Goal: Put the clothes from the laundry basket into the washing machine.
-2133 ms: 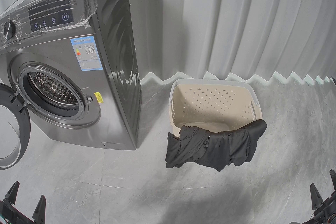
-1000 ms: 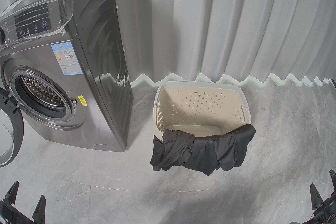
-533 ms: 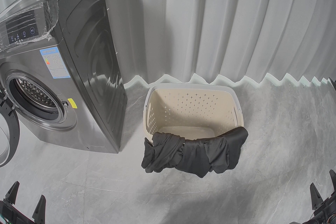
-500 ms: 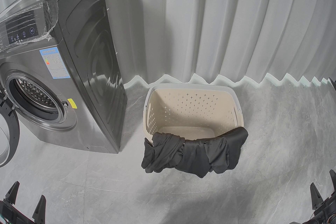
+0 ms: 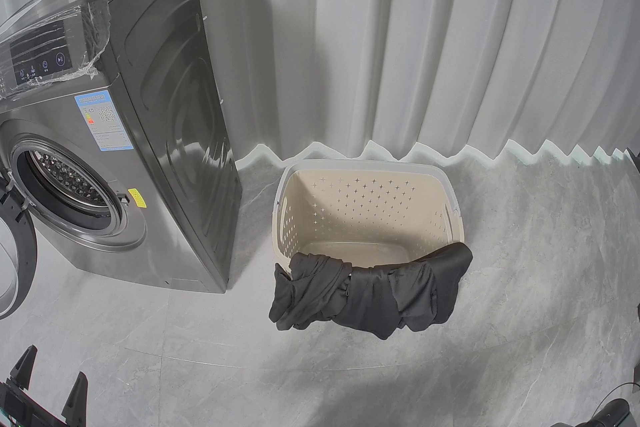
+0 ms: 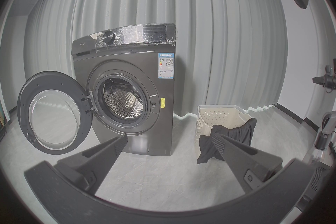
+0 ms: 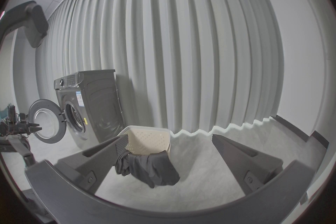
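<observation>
The washing machine (image 5: 180, 135) is dark metallic grey; beside it, the laundry basket (image 5: 373, 201) is cream with star-shaped holes, the clothes (image 5: 373, 296) charcoal black.

In front of me a big white curtain (image 5: 413, 35) hangs in folds down to the grey floor (image 5: 200, 341). Its wavy bottom edge touches the floor. A plain white wall (image 7: 297, 60) stands beside the curtain.
</observation>
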You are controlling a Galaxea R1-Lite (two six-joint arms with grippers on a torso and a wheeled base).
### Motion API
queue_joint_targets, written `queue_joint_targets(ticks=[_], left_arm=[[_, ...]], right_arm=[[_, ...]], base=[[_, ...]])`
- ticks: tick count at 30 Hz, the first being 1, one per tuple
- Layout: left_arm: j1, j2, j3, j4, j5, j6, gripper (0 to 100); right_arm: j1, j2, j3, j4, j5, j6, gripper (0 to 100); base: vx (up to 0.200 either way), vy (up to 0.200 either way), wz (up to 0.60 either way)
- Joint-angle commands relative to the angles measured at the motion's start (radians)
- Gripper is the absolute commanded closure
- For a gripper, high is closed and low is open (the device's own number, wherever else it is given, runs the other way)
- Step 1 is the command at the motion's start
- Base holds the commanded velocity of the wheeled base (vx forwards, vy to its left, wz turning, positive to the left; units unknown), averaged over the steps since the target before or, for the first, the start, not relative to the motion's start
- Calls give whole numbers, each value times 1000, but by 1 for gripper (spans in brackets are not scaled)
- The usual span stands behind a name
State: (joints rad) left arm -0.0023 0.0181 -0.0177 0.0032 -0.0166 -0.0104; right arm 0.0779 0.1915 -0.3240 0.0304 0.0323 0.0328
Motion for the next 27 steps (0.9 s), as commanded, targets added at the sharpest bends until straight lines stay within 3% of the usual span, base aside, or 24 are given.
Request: queue_joint_targets(ticks=[1,4,5,6,8,10,15,21,27], left_arm=[[-1,-13,18,0,1,3,0],[-1,-13,18,0,1,0,0],[-1,-13,18,0,0,-2,0],[1,-13,18,0,0,-2,0],[-1,-13,18,0,0,-3,0],[-1,-13,18,0,0,-3,0],[1,-13,18,0,1,0,0],[-1,-13,18,0,1,-2,0],[1,-13,18,0,1,-5,0]], right_arm=[[102,391,19,16,9,13,0],[103,520,20,-15,24,36,0],[103,629,20,-69,38,88,0],[103,637,22,-75,38,93,0],[103,772,22,-170,40,157,0],[102,847,23,-224,40,173,0],[105,977,56,-316,40,174,0],[122,1048,69,-369,40,167,0],[132,1243,71,-535,37,167,0]], base=[[0,0,0],[0,0,0],[0,0,0],[0,0,0],[0,0,0],[0,0,0],[0,0,0],[0,-200,0],[0,0,0]])
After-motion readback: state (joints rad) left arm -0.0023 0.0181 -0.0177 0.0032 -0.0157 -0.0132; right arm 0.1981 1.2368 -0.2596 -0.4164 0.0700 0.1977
